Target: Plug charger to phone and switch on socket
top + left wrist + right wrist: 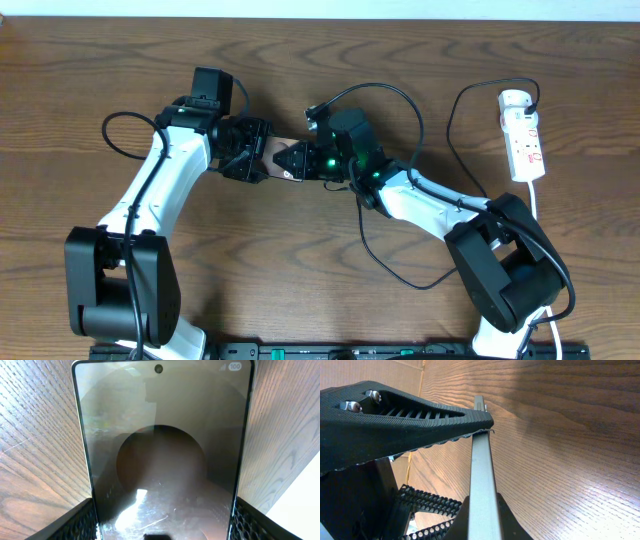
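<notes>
Both jaws on the phone at mid-table; socket well off to the right.

Overhead: left gripper (250, 155) and right gripper (302, 160) meet at the middle of the table (300, 285) with the phone (277, 150) between them. The socket (522, 135) lies at the far right, well apart, and the charger (452, 122) cable trails from its far end.
Left wrist: jaws spread wide, a pad (75, 521) against each long edge of the phone, screen toward the camera.
Right wrist: jaws pressed together on the phone's thin edge, upper finger (410, 420) touching it.
</notes>
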{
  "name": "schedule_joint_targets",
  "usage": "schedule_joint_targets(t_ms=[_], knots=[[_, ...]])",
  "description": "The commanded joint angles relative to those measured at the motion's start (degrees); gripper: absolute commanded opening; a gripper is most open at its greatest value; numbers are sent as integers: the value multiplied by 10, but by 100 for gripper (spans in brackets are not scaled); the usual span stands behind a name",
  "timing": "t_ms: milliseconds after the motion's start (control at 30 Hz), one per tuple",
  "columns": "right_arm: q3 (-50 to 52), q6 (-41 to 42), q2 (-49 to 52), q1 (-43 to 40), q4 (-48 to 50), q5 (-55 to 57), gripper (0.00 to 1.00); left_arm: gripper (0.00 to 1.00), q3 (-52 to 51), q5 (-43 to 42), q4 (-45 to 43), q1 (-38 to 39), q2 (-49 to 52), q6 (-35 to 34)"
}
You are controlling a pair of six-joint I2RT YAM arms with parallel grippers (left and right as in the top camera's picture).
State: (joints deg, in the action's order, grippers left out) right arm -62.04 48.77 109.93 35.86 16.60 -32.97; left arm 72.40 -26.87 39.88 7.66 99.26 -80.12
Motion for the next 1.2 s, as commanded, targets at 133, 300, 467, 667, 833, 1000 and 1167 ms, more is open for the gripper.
schedule_joint_targets(t_ms=[133, 300, 467, 667, 833, 1000, 1167], knots=[[-6, -17, -1, 2, 3, -11, 1, 7, -1, -10, 0, 2, -5, 8], [-6, -17, -1, 2, 3, -12, 1, 27, -1, -10, 0, 2, -5, 8], [-6, -17, -1, 2, 3, -13, 1, 82, -1, -10, 0, 2, -5, 8], [-6, -17, -1, 2, 3, -13, 1, 92, -1, -10, 0, 2, -5, 8], [-6, -17, -1, 2, 3, -13, 1, 93, -1, -10, 0, 2, -5, 8], [-6, -17, -1, -4, 3, -13, 1, 93, -1, -10, -6, 0, -5, 27], [-6, -17, -1, -16, 3, -12, 1, 93, 0, -13, -19, -3, -6, 40]])
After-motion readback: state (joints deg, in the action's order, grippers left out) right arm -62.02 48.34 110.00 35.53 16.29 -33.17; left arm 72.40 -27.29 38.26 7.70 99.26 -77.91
